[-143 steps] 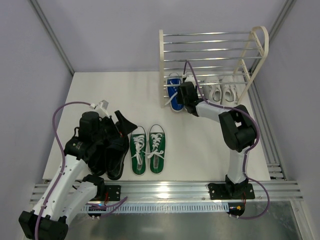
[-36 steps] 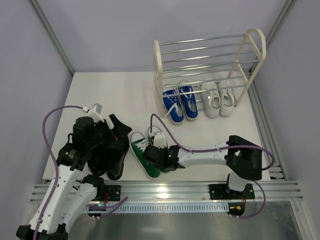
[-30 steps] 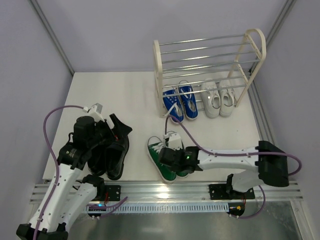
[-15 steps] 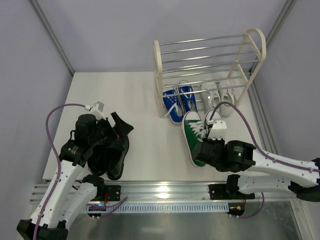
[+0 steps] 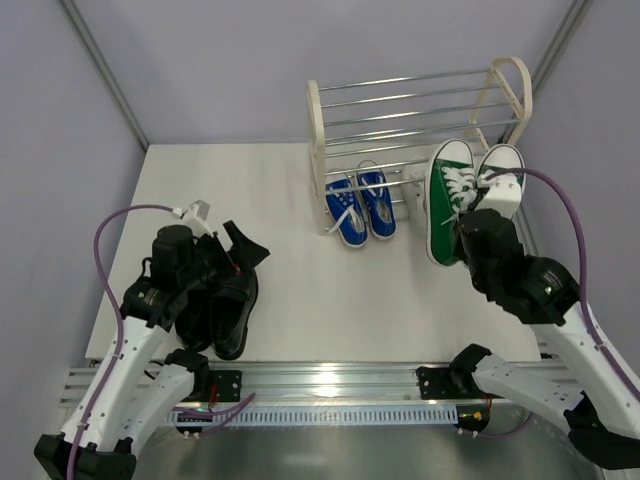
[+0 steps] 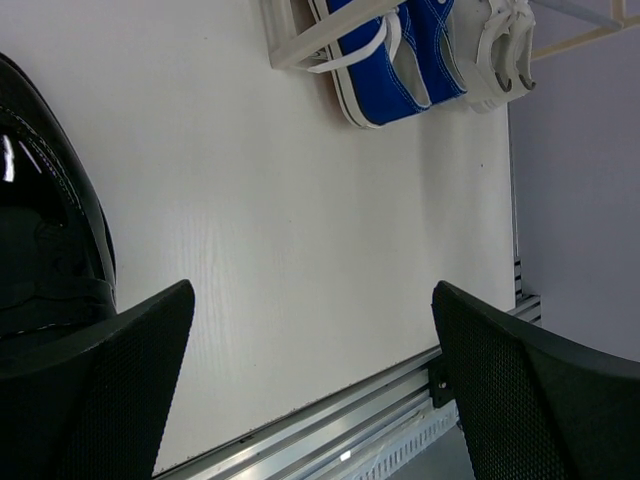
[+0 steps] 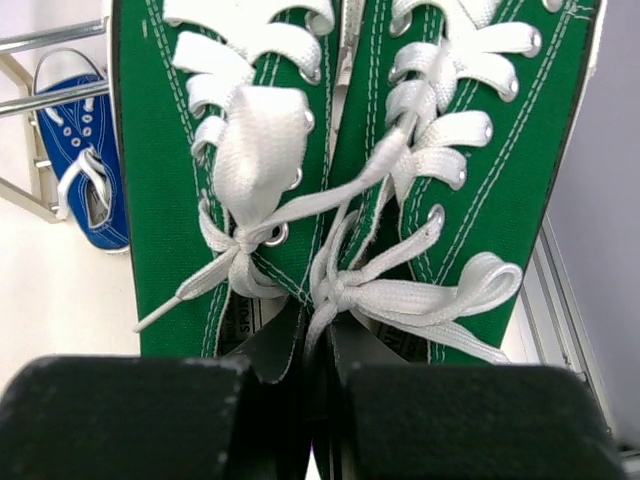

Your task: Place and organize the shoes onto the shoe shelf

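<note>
The green sneakers (image 5: 447,196) hang as a pair in the air at the right end of the shoe shelf (image 5: 410,98), toes pointing away. My right gripper (image 5: 472,222) is shut on their inner heel edges (image 7: 325,345), laces (image 7: 400,290) just above the fingers. The blue sneakers (image 5: 360,205) lie side by side on the table under the shelf's lower rods. A white sneaker (image 6: 495,55) shows beside the blue ones (image 6: 385,60) in the left wrist view. My left gripper (image 5: 232,262) stands open over the black shoes (image 5: 228,305), with a glossy black shoe (image 6: 45,230) by its left finger.
The shelf's cream side frame (image 5: 315,150) stands left of the blue pair. A metal rail (image 5: 330,378) runs along the table's near edge. Another rail (image 5: 530,250) borders the right side, close under my right arm. Grey walls enclose the table.
My right arm has lifted the green pair off the table in front of the shelf and carried it up and right to the shelf's right end. The left arm has stayed still.
</note>
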Tool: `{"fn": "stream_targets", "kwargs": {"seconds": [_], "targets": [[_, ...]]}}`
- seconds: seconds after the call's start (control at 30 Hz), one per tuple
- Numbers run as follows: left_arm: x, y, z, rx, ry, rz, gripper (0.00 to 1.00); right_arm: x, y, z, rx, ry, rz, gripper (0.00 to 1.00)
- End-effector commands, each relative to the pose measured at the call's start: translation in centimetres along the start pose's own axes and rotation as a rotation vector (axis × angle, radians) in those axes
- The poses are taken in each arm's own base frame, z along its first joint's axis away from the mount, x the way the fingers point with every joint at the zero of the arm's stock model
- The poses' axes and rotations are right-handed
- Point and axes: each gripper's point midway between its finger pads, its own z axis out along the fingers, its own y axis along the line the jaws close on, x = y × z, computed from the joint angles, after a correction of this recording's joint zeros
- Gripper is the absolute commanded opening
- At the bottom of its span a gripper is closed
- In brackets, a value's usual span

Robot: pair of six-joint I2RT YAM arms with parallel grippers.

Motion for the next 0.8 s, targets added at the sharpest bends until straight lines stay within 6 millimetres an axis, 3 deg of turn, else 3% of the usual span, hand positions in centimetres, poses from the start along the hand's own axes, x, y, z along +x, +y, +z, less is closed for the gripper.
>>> {"fn": "stream_targets", "kwargs": {"seconds": [0.0,0.13,0.33,0.4,0.5,0.57,0.6,0.63,0.77], "targets": [[-2.0,-2.4,-1.0,0.075,-0.062,0.046,1.0,-5.7,4.3,1.6,-0.185,-0.121,-0.026,0.04],[-2.4,-2.5,-1.7,0.067,-0.082,0.067,1.0,-5.3,5.3,1.7,-0.245,-0.115,-0.054,0.04],[-2.4,-2.5,-1.5,0.073,-0.083,0.069,1.0,-6.1,4.2,2.4,-0.247,-0.121,-0.09,0.04],[-2.4,-2.7,-1.4,0.081,-0.08,0.066,1.0,-6.4,4.7,3.0,-0.282,-0.116,-0.097,0.04],[-2.5,-3.0,-1.4,0.096,-0.081,0.063,1.0,-7.5,3.6,5.1,-0.252,-0.138,-0.076,0.04],[-2.7,-3.2,-1.6,0.1,-0.085,0.067,1.0,-8.5,3.9,6.0,-0.298,-0.148,-0.059,0.04],[-2.9,-3.6,-1.9,0.108,-0.095,0.074,1.0,-8.4,3.2,7.6,-0.274,-0.124,-0.055,0.04],[-3.0,-3.6,-2.0,0.107,-0.097,0.077,1.0,-8.8,3.3,8.1,-0.294,-0.128,-0.059,0.04],[-3.5,-4.2,-2.7,0.119,-0.117,0.09,1.0,-11.3,2.1,10.4,-0.265,-0.167,-0.072,0.04]]}}
